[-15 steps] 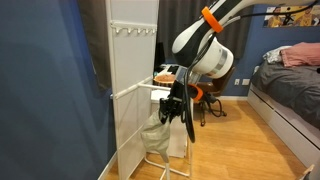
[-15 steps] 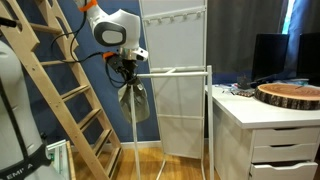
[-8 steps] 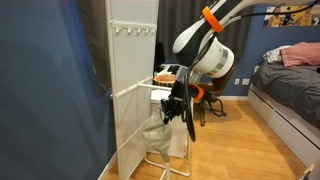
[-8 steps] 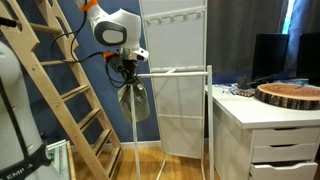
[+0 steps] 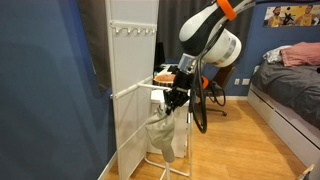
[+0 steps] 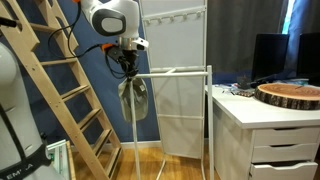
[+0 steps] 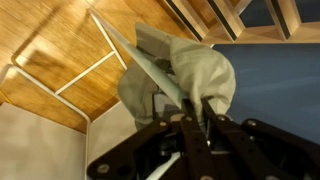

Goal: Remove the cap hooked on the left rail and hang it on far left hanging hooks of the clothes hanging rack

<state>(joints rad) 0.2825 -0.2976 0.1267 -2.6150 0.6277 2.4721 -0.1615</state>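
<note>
Open air lay between the wooden ladder [image 6: 65, 100] and the rack [image 6: 178, 110], where the pincer [image 6: 128, 68] hung gripping the cap [image 6: 133, 98]. Above the front rail [image 6: 175, 70] the way to the hooks [image 6: 172, 17] looked clear; the edge of the table [image 6: 262, 112] crowded the far side.

Soft, even indoor light fills both exterior views; the white rack panel [image 5: 132, 70] reads bright against the dim blue wall [image 5: 45, 90]. All pictures are coarse. In the wrist view the cap [image 7: 190, 75] looks smeared, and the dark bottom foreground is out of focus.
</note>
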